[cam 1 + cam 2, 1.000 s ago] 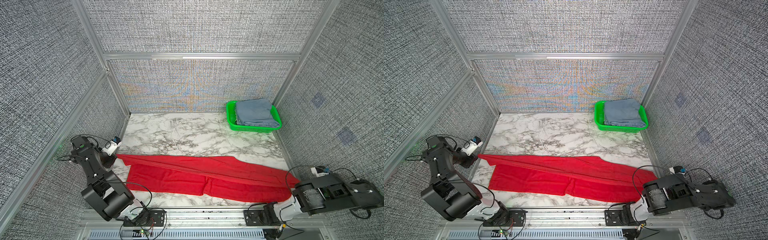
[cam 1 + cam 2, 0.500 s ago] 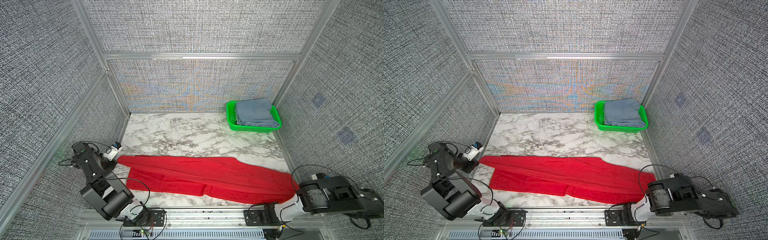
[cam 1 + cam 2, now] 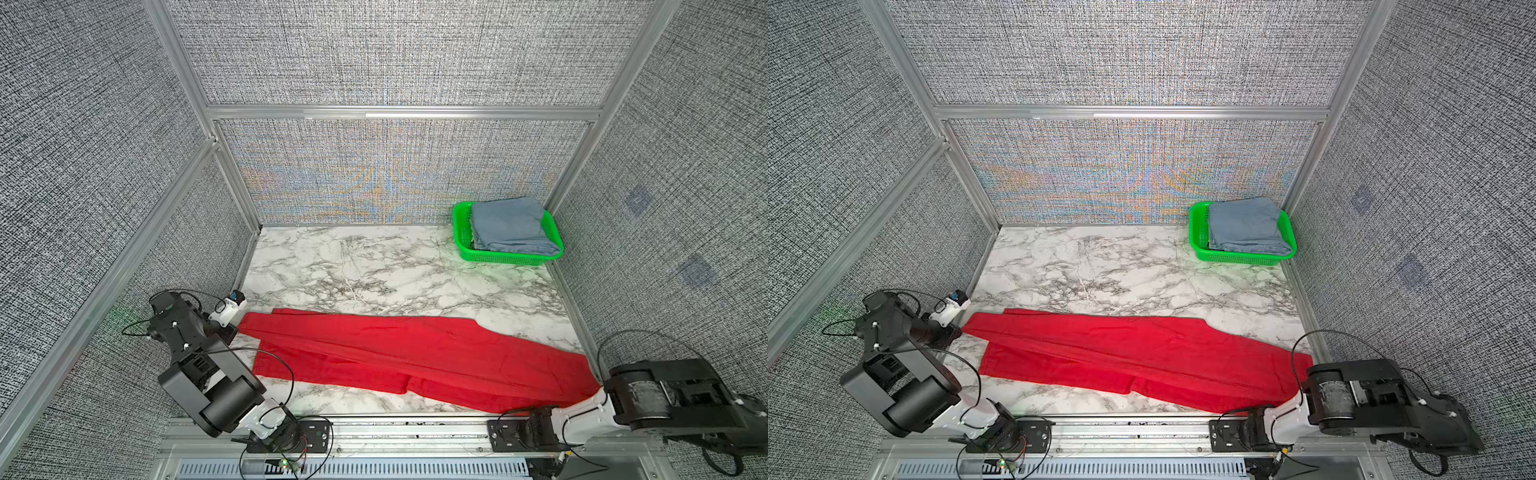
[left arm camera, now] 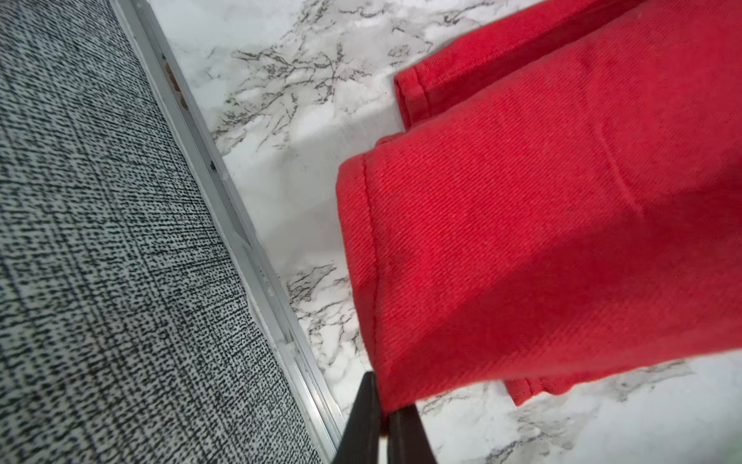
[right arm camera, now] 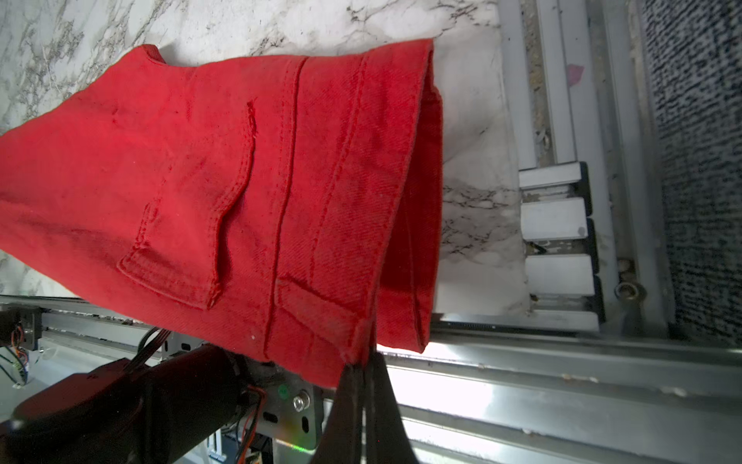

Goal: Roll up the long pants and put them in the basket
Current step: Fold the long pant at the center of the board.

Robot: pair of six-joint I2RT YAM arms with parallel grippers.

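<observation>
1. Layout: the long pants [image 3: 415, 361] lie stretched across the near half of the desk [image 3: 374, 266]. The leg hems are toward 9 o'clock and the waist end toward 4 o'clock, close to the desk's near edge.
2. Left tool [image 4: 381, 418]: the jaws are closed on a hem corner of the upper leg, and red cloth is seen pinched between them.
3. Right tool [image 5: 363, 381]: the jaws are closed on a waistband corner, and that corner is raised clear of the desk.
4. Step judged: the garment is being spread and squared before rolling. No roll is begun.
5. Fault noted: the legs are splayed. The held hem sits toward 12 o'clock of the lower leg's hem, with a wedge of the lower leg exposed.
6. The held hem is best carried toward 6 o'clock until the two hems coincide.
7. Pull is to be applied evenly from both ends, and only enough to clear the creases. It is judged that a harder pull would drag the lower leg askew.
8. The waist end is best set down fully on the desk, toward 12 o'clock of the edge, before either grip is let go.
9. The green basket [image 3: 461, 232] with the blue-grey garment [image 3: 511, 224] stands at 1 o'clock, well apart, and no interference is expected.
</observation>
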